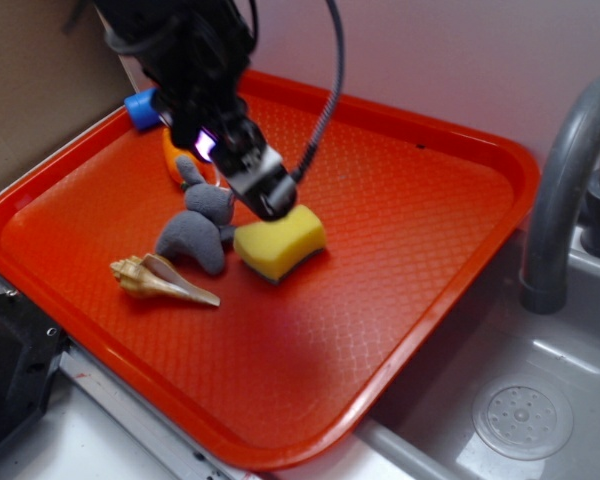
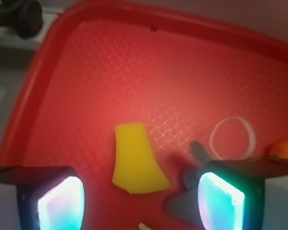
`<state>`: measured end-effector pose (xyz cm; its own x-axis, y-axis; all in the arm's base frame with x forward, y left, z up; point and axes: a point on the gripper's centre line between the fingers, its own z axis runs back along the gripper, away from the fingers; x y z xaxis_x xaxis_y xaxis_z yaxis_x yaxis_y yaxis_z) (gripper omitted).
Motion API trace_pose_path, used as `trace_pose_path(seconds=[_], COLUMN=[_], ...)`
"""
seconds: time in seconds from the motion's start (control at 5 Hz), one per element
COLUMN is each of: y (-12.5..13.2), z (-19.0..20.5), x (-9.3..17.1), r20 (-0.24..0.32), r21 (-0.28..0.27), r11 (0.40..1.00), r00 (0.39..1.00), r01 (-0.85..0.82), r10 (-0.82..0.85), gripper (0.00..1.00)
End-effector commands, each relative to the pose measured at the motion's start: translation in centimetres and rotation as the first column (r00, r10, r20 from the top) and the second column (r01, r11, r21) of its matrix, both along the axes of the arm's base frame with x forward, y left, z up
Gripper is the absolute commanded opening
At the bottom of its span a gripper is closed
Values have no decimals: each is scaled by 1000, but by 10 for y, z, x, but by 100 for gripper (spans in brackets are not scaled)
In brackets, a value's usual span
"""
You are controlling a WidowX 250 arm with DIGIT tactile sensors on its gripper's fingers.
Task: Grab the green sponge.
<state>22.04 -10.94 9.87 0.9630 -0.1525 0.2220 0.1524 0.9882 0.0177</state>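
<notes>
The red tray (image 1: 410, 190) carries everything here. On it lie the green sponge (image 1: 278, 241), a grey plush rabbit (image 1: 200, 222) touching the sponge's side, a beige seashell (image 1: 160, 280), and behind them what may be an orange toy (image 1: 176, 160), mostly hidden.

kitchen sink area: grey faucet (image 1: 565, 190), sink drain (image 1: 521, 420), orange tray (image 1: 410, 200).

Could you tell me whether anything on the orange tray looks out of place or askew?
Nothing stands out. The green sponge lies flat and intact beside the grey plush rabbit, with the seashell nearby.
</notes>
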Motion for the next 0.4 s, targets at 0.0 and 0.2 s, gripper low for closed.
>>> trace_pose_path(seconds=[0.0,0.2], y=[-6,-14], z=[-49,-62], x=[7,6], r20=[-55,-77], r21=[20,2], r11=[998,992], r00=[997,989], r01=[56,124], r10=[-55,-123], gripper=[100,100])
